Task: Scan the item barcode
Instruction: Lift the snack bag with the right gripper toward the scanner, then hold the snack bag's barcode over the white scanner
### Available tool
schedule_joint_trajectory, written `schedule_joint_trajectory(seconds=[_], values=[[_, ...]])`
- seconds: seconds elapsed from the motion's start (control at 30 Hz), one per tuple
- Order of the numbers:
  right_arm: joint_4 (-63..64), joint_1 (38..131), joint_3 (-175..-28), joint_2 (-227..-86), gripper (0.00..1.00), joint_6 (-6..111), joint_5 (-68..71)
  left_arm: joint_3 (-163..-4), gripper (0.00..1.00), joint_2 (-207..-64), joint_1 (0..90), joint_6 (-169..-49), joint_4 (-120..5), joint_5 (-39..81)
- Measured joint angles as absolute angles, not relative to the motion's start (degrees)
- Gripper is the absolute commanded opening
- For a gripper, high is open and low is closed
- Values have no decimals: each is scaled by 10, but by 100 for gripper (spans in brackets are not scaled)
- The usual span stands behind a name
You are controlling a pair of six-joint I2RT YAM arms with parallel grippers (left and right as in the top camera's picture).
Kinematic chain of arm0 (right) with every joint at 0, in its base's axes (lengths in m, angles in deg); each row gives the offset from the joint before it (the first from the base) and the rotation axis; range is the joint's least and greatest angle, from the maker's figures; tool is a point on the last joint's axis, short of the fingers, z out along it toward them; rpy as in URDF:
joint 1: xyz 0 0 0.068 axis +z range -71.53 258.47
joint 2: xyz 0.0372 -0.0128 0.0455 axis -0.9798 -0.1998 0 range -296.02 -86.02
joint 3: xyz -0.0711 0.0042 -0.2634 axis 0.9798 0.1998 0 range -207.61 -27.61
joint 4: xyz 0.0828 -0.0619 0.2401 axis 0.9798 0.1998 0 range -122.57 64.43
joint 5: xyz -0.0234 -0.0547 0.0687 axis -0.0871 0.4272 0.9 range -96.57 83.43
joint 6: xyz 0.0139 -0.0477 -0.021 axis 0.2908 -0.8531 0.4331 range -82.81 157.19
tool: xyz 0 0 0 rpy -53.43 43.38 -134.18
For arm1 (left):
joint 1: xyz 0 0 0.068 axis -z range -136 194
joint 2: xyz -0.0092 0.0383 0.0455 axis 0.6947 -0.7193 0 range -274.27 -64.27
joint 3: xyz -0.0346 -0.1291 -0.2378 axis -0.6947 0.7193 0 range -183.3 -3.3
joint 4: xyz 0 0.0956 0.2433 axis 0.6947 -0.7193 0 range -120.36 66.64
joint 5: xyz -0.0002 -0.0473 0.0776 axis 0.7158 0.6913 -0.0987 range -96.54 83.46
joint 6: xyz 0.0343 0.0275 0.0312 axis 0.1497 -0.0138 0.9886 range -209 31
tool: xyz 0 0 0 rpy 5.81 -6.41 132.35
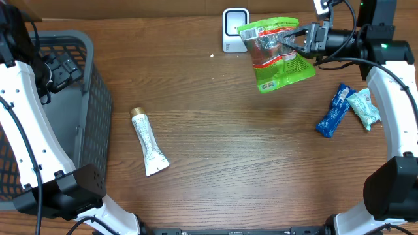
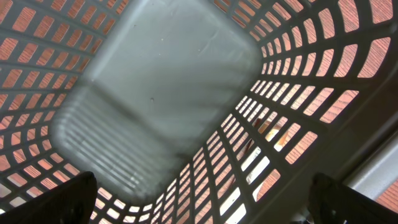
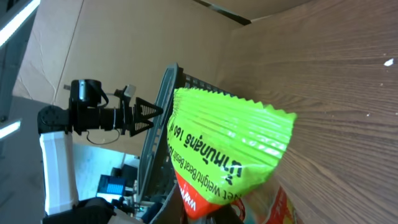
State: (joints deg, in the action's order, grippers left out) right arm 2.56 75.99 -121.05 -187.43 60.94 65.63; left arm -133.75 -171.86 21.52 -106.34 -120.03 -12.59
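The right gripper [image 1: 297, 40] is shut tight on the green bag [image 1: 277, 59]. It holds the bag up near the top of the frame, just beside the white scanner [image 1: 235, 29], probably so the scanner can read the barcode. The left gripper [image 1: 62, 70] is wide open and holds nothing, hanging over the gray basket [image 1: 91, 91] at the left.

The bag [image 1: 277, 60] is green with red, the tube [image 1: 150, 145] white, the basket [image 1: 98, 98] grey latticework.
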Motion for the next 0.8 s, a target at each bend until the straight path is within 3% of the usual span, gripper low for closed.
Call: schedule_joint_trajectory(seconds=[0.2, 0.33, 0.63, 0.8], values=[[26, 760, -1211, -1874, 4, 622, 639, -1338, 100, -1719, 215, -1063, -1200, -126], [36, 768, -1211, -1874, 4, 623, 550, -1338, 100, -1719, 215, -1063, -1200, -126], [99, 893, -1228, -1876, 3, 568, 171, -1338, 100, -1719, 215, -1063, -1200, -126], [175, 929, -1404, -1933, 3, 516, -4, -1338, 100, -1719, 215, -1063, -1200, -126]])
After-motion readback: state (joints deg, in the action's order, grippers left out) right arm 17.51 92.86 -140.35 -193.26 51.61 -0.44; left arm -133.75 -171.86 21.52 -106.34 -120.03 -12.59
